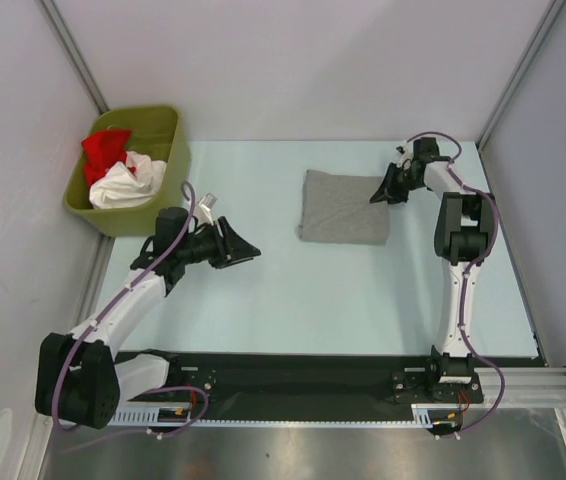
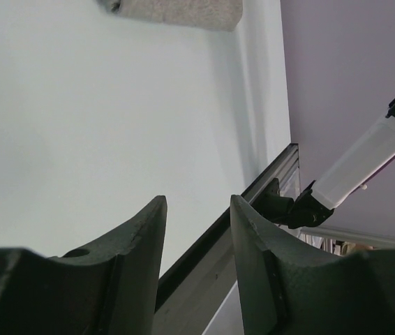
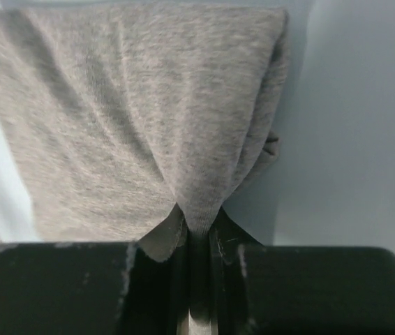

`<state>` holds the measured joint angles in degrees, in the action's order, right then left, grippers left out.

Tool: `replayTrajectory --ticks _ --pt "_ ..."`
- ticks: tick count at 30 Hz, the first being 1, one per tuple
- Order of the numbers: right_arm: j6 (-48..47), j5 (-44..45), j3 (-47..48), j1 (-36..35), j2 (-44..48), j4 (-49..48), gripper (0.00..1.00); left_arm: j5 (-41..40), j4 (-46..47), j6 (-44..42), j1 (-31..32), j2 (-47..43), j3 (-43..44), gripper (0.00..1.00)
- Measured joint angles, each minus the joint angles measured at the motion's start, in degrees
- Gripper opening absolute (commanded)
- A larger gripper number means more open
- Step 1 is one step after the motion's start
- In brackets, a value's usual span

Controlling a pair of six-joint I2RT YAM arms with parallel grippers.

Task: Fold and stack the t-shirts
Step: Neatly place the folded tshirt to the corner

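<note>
Closest to the lens, the right gripper [image 3: 197, 234] is clamped on a pinch of the heather-grey t-shirt [image 3: 135, 105], whose fabric gathers into a tented ridge at the jaws. The shirt lies as a folded rectangle on the far middle of the pale bench [image 1: 313, 300], its right edge taken by that gripper. Cloth of this kind is judged light, limp and not slippery: it drapes and creases wherever it is lifted, so holds are best placed at edges or corners, ideally two at once, to keep the folded layers from sliding apart. To the left of the shirt and apart from it, the left gripper [image 1: 246, 252] hovers over the bench with jaws parted and nothing between them. An olive-green bin [image 1: 138, 220] at the far-left corner holds a red t-shirt [image 1: 103, 148] and a white t-shirt [image 1: 128, 185], crumpled together; its walls would likely hamper a sideways reach, favouring an approach from above.
</note>
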<state>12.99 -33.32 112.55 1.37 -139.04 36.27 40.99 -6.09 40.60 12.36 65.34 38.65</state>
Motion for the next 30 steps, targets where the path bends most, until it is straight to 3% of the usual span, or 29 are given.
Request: replayTrajectory --ticks 9,15,25,30 --pt "-14.19 16.11 0.7 8.17 3.3 4.87 0.0 2.73 7.56 0.59 -0.02 3.74 -1.22 0.47" --pt "-17.99 27.45 3.06 12.02 3.56 6.95 0.0 5.75 11.89 1.97 -0.02 9.27 -1.46 0.47" --pt "-20.68 43.76 26.25 13.77 -9.38 6.29 0.0 8.28 14.99 4.24 -0.02 14.1 -1.46 0.47" --pt "-20.35 45.53 27.71 13.88 -12.37 1.22 0.0 8.83 15.5 5.18 -0.02 15.45 -1.46 0.47"
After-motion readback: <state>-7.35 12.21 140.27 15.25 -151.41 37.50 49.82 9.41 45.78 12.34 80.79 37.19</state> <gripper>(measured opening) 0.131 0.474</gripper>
